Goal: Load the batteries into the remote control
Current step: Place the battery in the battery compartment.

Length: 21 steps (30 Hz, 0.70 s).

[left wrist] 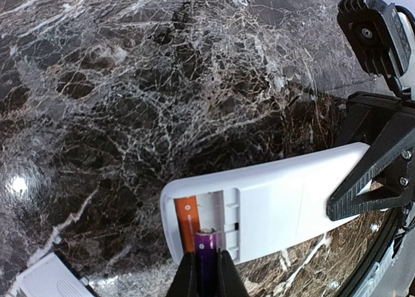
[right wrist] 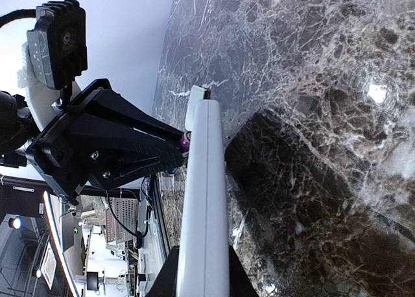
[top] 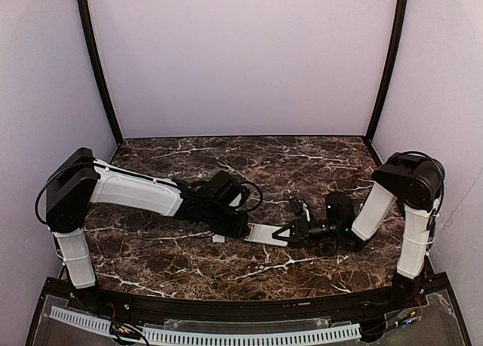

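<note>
- Left gripper [left wrist: 206, 274]: jaws closed on the purple battery [left wrist: 206, 244]. The cell runs lengthwise between the fingers, with its free end pointing into the remote's open bay.
- Purple battery: its leading end is over the near, vacant slot. Whether it touches the slot floor or a contact cannot be determined from these views.
- Orange battery [left wrist: 186, 220]: lies in the far slot, just beside the incoming cell, and appears seated.
- Remote control [left wrist: 285, 206]: plain back uppermost, bay at the end nearest the left arm. It appears to be raised off the table [left wrist: 130, 83], judging by its shadow in the right wrist view.
- Right gripper [right wrist: 202, 281]: clamped across the remote's opposite end, serving as the fixture.
- Step in hand, as assessed: insertion of the second cell.
- Recommended practice:
  - Keep the cell's axis parallel to the slot and clear of the orange cell.
  - Lead one end against its contact, then lower the other end until flush.
  - Keep the right arm rigid, since downward force on an unsupported end may tilt the remote.
  - Open the jaws only once the cell sits level.
- Cover plate [left wrist: 42, 281]: on the table near the bay end, not fitted.
</note>
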{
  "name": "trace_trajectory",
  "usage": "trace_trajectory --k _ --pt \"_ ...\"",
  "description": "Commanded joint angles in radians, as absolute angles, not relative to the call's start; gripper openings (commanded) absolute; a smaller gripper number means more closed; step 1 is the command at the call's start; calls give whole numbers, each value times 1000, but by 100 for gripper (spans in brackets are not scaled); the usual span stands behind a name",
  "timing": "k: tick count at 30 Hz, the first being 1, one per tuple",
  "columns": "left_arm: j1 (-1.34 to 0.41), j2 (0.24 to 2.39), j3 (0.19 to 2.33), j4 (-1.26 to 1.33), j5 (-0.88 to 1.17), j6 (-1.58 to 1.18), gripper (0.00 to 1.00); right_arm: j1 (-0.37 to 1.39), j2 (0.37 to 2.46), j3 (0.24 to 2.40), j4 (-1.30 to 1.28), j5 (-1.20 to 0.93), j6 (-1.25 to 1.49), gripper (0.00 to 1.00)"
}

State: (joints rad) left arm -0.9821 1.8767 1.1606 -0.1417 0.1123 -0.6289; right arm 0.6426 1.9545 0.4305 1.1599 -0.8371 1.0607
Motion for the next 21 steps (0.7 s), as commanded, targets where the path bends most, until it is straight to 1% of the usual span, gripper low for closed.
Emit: trace_trajectory --k 1,12,16,21 --pt "-986 1892 1191 -180 106 -619 2 658 1975 433 1210 -828 1071 0" --pt "-985 1930 1234 -210 105 -626 5 661 1983 433 1205 -821 1078 0" --pt "-986 1939 1236 -213 105 -634 8 662 1988 437 1205 -823 1083 0" --pt "-986 1949 1246 -216 91 -637 22 662 1987 436 1199 -823 1083 0"
